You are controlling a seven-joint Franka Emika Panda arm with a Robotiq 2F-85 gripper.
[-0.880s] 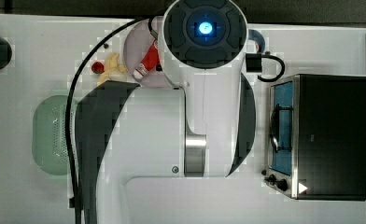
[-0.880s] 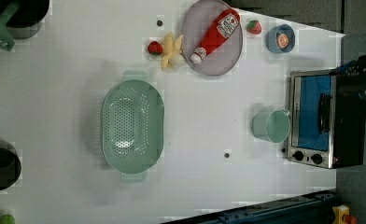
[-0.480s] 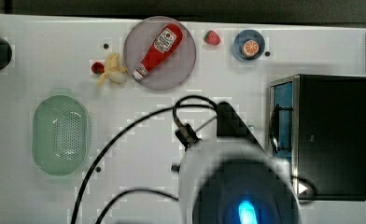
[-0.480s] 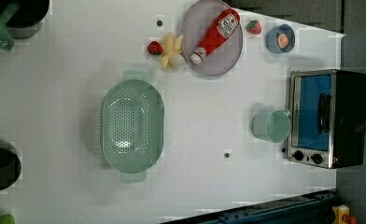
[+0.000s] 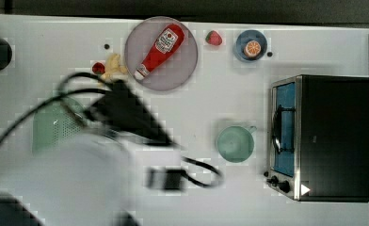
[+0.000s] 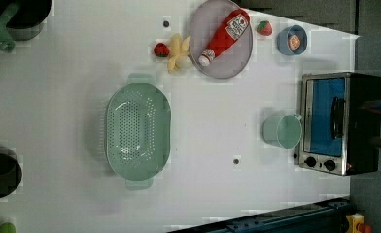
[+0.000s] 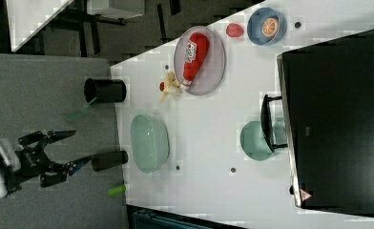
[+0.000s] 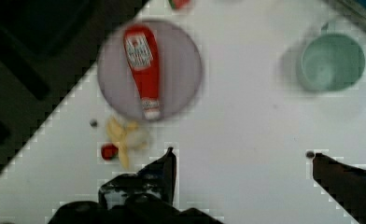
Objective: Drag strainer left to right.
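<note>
The arm has a broad white shell with a black wedge-shaped part on it. Black cables loop off it beside a dark rectangular block. The gripper has black fingers, set wide apart.

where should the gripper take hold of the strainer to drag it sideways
Best guess: hook the strainer by a long side wall near its middle, coming straight down from above with one of the open gripper's fingers inside the bowl. It sits upright with its mouth facing up, and the thin raised rim suits a pinch. The small end tabs would likely let it swivel while sliding.
</note>
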